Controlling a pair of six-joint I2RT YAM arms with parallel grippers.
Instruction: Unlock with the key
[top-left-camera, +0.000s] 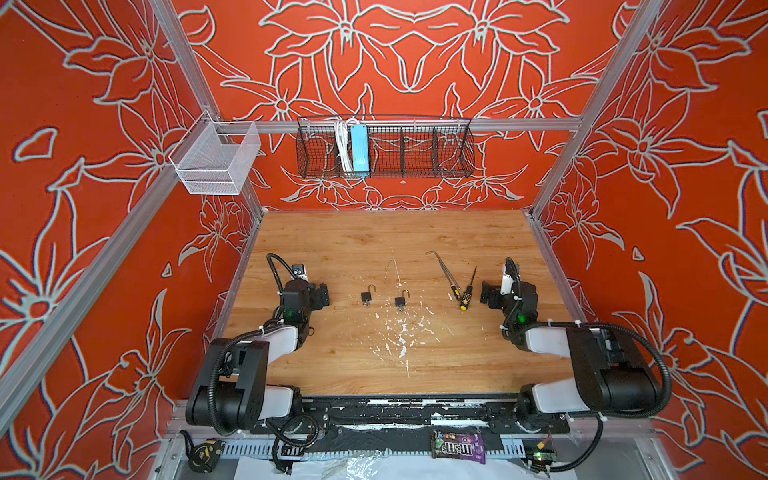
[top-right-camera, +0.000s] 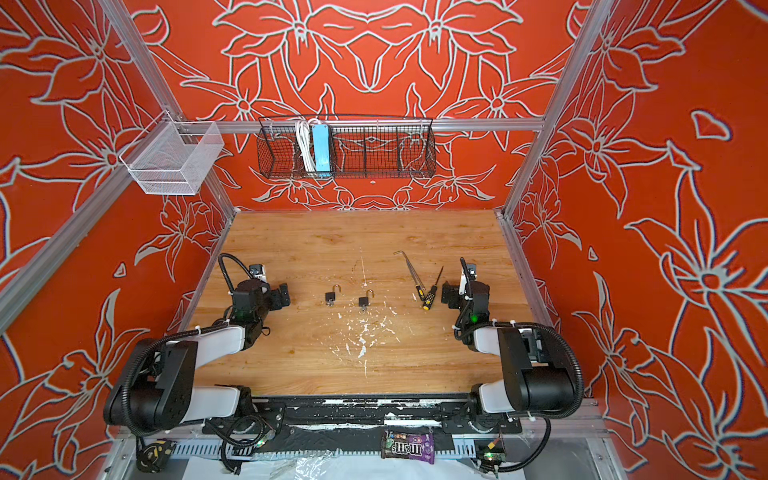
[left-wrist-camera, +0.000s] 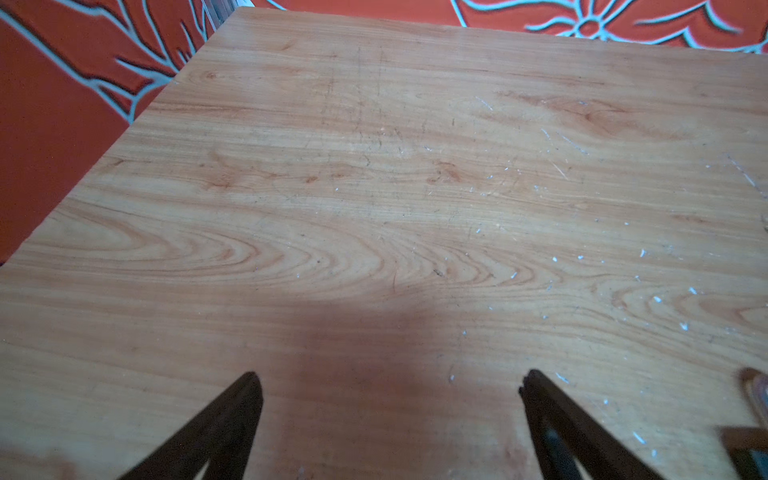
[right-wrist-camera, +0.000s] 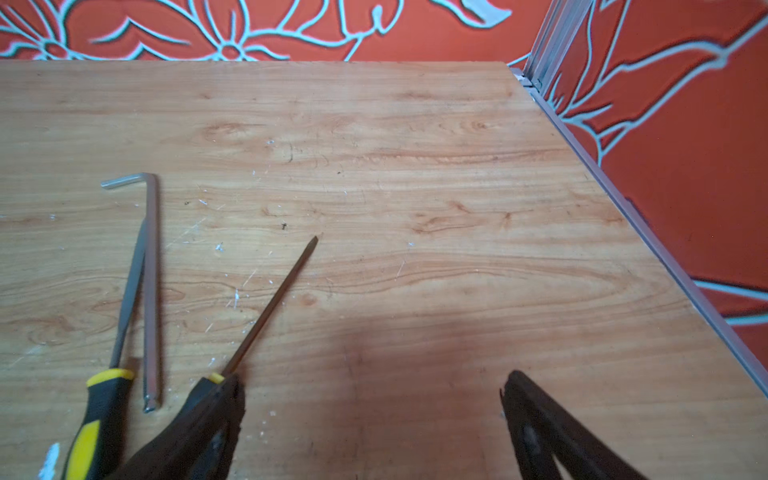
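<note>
**Four Cameras on One Tabletop**

Both top views looked steeply down from high above the near edge of the wooden table (top-left-camera: 374, 241), facing the back wall (top-left-camera: 415, 62), and shared almost the same whole scene. The left wrist camera sat low and close over the wood, looking past the left gripper (left-wrist-camera: 390, 374) toward the far left corner. The right wrist camera, equally close, faced the far right corner past the right gripper (right-wrist-camera: 374, 376); the hex key (right-wrist-camera: 151, 291) showed there and in both top views.
</note>
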